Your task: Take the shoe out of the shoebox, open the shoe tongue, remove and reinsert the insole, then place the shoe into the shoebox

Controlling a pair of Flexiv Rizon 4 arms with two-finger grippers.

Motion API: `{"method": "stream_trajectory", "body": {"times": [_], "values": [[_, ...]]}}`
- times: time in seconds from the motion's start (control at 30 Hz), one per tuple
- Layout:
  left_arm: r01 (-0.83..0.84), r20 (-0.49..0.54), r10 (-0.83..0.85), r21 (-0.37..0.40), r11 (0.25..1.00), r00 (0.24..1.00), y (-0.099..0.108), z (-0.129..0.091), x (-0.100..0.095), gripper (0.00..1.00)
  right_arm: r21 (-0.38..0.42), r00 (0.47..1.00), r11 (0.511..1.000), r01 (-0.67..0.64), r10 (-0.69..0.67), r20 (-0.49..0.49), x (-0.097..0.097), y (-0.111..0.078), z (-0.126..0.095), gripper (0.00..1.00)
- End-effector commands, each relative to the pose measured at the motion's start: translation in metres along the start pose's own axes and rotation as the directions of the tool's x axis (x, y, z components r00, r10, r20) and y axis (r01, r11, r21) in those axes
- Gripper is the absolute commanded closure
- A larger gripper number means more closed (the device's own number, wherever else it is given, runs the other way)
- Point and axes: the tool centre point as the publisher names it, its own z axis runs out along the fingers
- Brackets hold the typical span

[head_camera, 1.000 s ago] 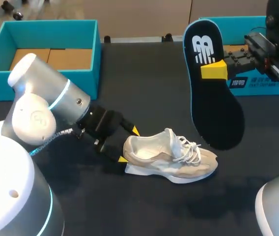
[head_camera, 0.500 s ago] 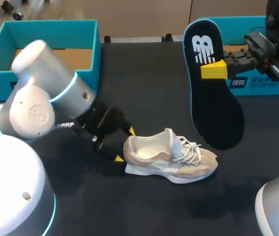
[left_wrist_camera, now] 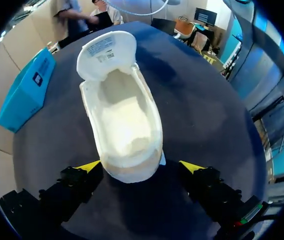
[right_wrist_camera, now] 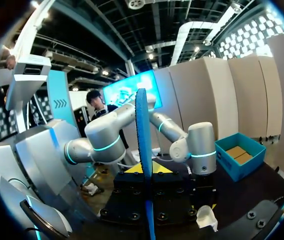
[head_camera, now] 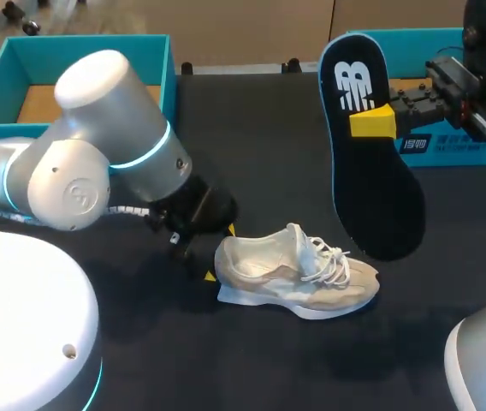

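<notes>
A beige and white shoe (head_camera: 299,274) lies on its sole on the black table, toe to the right, and it has no insole inside (left_wrist_camera: 124,125). My left gripper (head_camera: 221,253) stands open at the heel, one yellow tip on each side and neither touching (left_wrist_camera: 141,167). The black insole (head_camera: 371,145) with a teal rim hangs upright above the table's right part. My right gripper (head_camera: 371,122) is shut on it near the heel end. In the right wrist view the insole (right_wrist_camera: 142,145) shows edge-on between the fingers of the right gripper (right_wrist_camera: 147,169).
An open teal shoebox (head_camera: 162,103) with a cardboard floor stands at the back left. A second teal box part (head_camera: 457,150) sits at the back right, behind the right arm. My left arm's bulky elbow (head_camera: 97,163) hangs over the table's left side.
My left arm's elbow has swung up and to the right, and its gripper has turned a little at the shoe's heel. The shoe, the insole and the right arm have not moved.
</notes>
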Motion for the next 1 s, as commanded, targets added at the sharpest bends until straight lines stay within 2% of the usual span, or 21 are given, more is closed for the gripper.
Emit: {"method": "stream_trajectory", "body": {"times": [0.03,0.17,0.23,0.4,0.7,0.9,1.0], "values": [[0.047,-0.001,-0.048,-0.201,0.978,0.999,-0.01,0.001,-0.001,0.0,0.004,1.0,1.0,-0.002,0.002,-0.003,-0.002,0.002,0.002,1.0],[0.099,0.058,-0.086,-0.295,0.95,0.995,-0.016,-0.003,0.001,0.0,0.004,1.0,1.0,-0.002,0.002,-0.003,-0.002,0.002,0.002,1.0],[0.138,0.073,-0.12,-0.371,0.918,0.99,-0.018,-0.006,0.0,0.0,0.004,1.0,1.0,-0.002,0.002,-0.003,-0.002,0.002,0.002,1.0],[0.201,0.077,-0.186,-0.439,0.876,0.98,-0.018,-0.01,-0.001,0.0,0.004,1.0,1.0,-0.002,0.002,-0.003,-0.002,0.002,0.002,1.0],[0.207,0.048,-0.208,-0.453,0.867,0.977,-0.019,-0.015,0.001,0.0,0.004,1.0,1.0,-0.002,0.002,-0.003,-0.002,0.002,0.002,1.0],[0.203,0.094,-0.179,-0.438,0.876,0.979,-0.034,-0.034,0.002,0.0,0.004,1.0,1.0,-0.002,0.002,-0.003,-0.002,0.002,0.002,1.0],[0.208,0.109,-0.178,-0.431,0.878,0.978,-0.045,-0.035,-0.005,0.0,0.004,1.0,1.0,-0.002,0.002,-0.003,-0.002,0.002,0.002,1.0]]}}
